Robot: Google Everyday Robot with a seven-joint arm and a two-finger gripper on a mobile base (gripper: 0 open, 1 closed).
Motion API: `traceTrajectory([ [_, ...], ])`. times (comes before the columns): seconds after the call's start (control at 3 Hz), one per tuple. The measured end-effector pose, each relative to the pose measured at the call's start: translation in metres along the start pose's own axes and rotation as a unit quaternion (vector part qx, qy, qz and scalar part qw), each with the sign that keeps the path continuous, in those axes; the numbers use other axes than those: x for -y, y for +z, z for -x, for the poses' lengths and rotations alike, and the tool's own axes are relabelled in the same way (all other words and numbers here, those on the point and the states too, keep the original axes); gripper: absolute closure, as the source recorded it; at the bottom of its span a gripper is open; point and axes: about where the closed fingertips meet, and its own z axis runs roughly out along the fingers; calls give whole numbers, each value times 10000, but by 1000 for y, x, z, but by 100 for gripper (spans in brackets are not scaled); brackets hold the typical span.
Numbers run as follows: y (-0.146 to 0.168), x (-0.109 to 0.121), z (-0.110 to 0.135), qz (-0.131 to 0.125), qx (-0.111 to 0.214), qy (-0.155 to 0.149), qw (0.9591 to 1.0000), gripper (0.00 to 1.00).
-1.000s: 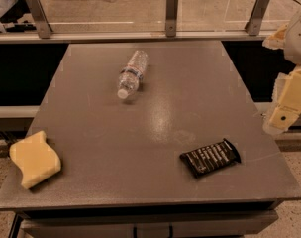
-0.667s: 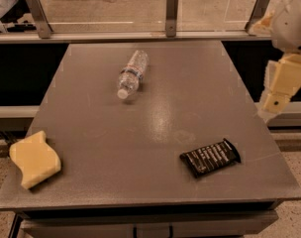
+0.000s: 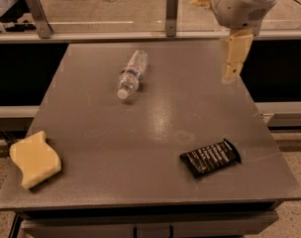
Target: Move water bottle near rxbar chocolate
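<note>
The water bottle (image 3: 132, 73) lies on its side on the grey table (image 3: 155, 123), at the back and left of centre, with its white cap pointing toward the front. The rxbar chocolate (image 3: 210, 157) lies flat near the front right, in a black wrapper with white lettering. My gripper (image 3: 212, 39) hangs in the air over the table's back right corner, to the right of the bottle and well behind the bar. It is open and empty, with one tan finger (image 3: 234, 58) pointing down and the other by the back rail.
A wavy yellow sponge (image 3: 35, 158) lies at the front left corner. A rail with metal posts (image 3: 172, 11) runs along the back edge. The table drops off at its right and front edges.
My gripper has moved left and in from the right edge, and is now over the table's back right corner. The bottle, bar and sponge have not moved.
</note>
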Motion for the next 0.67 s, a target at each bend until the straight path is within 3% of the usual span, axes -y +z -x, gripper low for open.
traceTrajectory([
  [0.33,0,1,0,-21,-1,-411,9992,0],
  [0.67,0,1,0,-20,-2,-412,9992,0],
])
